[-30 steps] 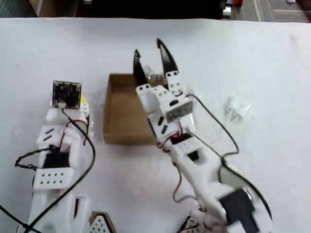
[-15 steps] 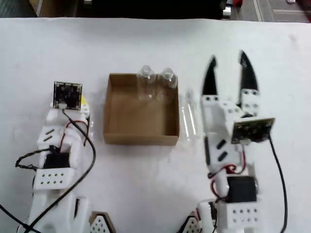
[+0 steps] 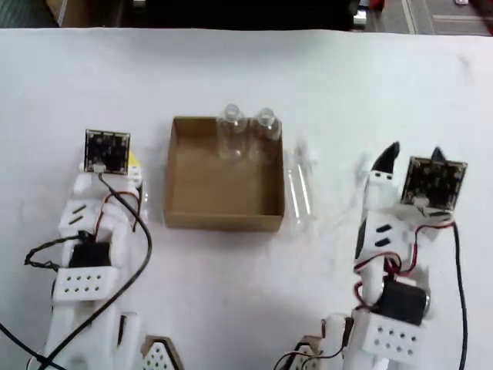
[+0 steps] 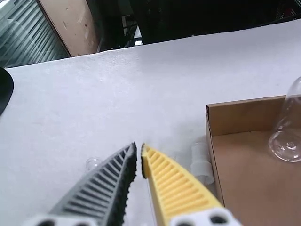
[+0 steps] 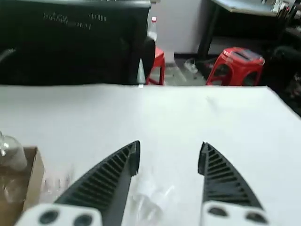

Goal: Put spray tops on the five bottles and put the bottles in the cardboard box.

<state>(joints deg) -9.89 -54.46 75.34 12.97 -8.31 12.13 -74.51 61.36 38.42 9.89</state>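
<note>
While two bottles (image 3: 231,132) stand in the box (image 3: 223,220), right gripper (image 5: 170,146) gapes

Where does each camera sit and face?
High view: above the table, looking down on the cardboard box, left arm and right arm.
Left wrist view: on the left arm, looking past the left gripper at the box.
Right wrist view: on the right arm, looking across the table past the right gripper.
Shared: all three show the box and a bottle in it.
</note>
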